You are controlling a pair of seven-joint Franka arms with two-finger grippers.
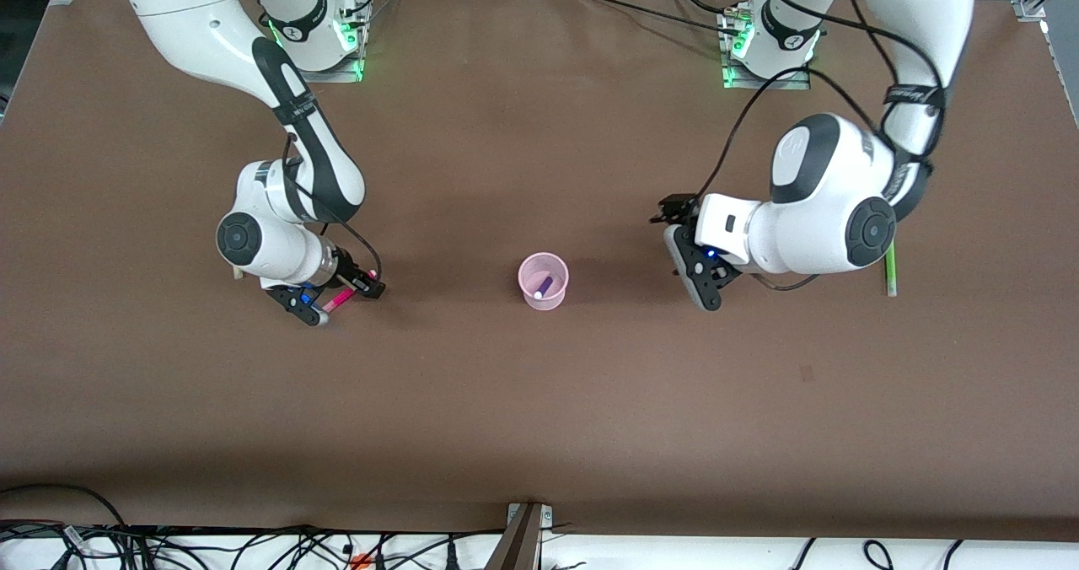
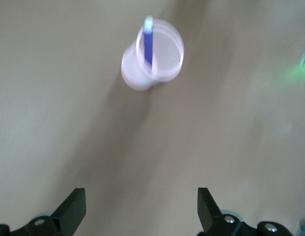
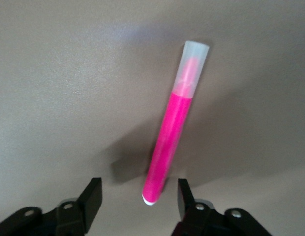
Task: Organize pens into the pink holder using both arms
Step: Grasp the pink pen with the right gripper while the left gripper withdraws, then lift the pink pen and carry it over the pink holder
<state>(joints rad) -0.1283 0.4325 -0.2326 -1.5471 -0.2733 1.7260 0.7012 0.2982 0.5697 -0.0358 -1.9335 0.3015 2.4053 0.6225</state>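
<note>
Now the right gripper (image 1: 335, 302) sits low at the table toward the right arm's end, its fingers (image 3: 93, 194) spread wide with the pink pen (image 3: 173, 129) lying between them. In the right wrist view the pen's butt end is in the gap, closer to one finger than the other, and the capped tip points away from the gripper; neither pad touches it, so nothing is gripped yet. To do this pick well, I judge the gripper should centre itself on the barrel, reach a little farther along it so the pads close on the body instead of the very end, then squeeze squarely across so the pen does not roll or pivot out.

The left gripper (image 1: 704, 271) hangs over bare table toward the left arm's end, fingers (image 2: 74, 209) wide apart and empty, moving fast. The holder (image 1: 543, 280) stands upright between the two grippers, well apart from each, with the blue pen (image 1: 545, 286) already leaning inside it. A green pen (image 1: 889, 269) lies on the table by the left arm, partly hidden under its elbow. No yellow pen is visible.
</note>
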